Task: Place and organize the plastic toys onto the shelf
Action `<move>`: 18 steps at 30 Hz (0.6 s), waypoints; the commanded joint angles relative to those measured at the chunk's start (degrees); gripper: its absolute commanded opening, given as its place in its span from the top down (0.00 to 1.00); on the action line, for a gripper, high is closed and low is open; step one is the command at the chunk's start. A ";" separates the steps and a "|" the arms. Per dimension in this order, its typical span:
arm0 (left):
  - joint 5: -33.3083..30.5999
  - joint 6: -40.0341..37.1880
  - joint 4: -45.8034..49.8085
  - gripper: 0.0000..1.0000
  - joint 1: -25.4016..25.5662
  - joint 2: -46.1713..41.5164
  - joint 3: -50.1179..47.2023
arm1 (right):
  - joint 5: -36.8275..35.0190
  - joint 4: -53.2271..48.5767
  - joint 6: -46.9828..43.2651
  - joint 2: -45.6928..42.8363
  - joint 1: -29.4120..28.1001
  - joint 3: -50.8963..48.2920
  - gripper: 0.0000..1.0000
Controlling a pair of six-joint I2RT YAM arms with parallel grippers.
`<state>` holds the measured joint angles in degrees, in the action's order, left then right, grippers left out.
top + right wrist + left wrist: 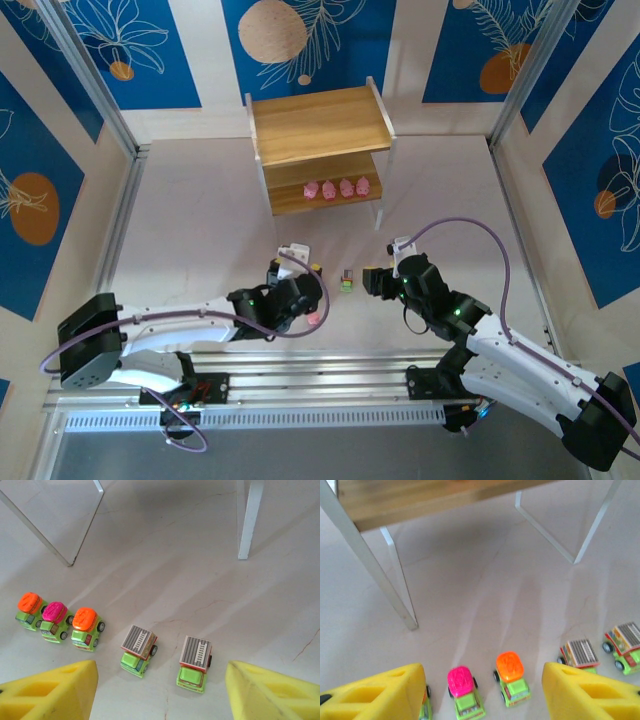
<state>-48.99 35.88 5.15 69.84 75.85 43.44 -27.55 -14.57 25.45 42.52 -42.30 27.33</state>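
Toy cars (pixel 139 650) crowd the lower frame; spread, empty left fingers (pixel 375 695) and right fingers (pixel 50 692) might pinch two or roll neighbours away.

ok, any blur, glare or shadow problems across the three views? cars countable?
Right wrist: sharp, all five cars countable, with faint soft shadows off the shelf leg. Left wrist: cars crisp, the shelf board at the top looks softer. Top external: even light, no glare; the pink toys sit in the upper tier's shadow, tiny but distinct.
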 commanded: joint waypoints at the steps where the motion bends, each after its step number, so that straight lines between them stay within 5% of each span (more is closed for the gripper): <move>1: -3.21 5.36 2.44 0.37 2.32 1.47 -0.96 | 1.91 -2.57 1.18 -0.75 -0.21 1.71 0.32; 18: -4.71 27.00 6.92 0.38 14.42 14.23 0.10 | 1.55 -0.27 0.70 -2.97 -0.81 -2.08 0.31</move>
<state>-51.62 55.40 8.38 82.39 88.07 41.65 -26.30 -15.81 26.06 40.27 -42.76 25.69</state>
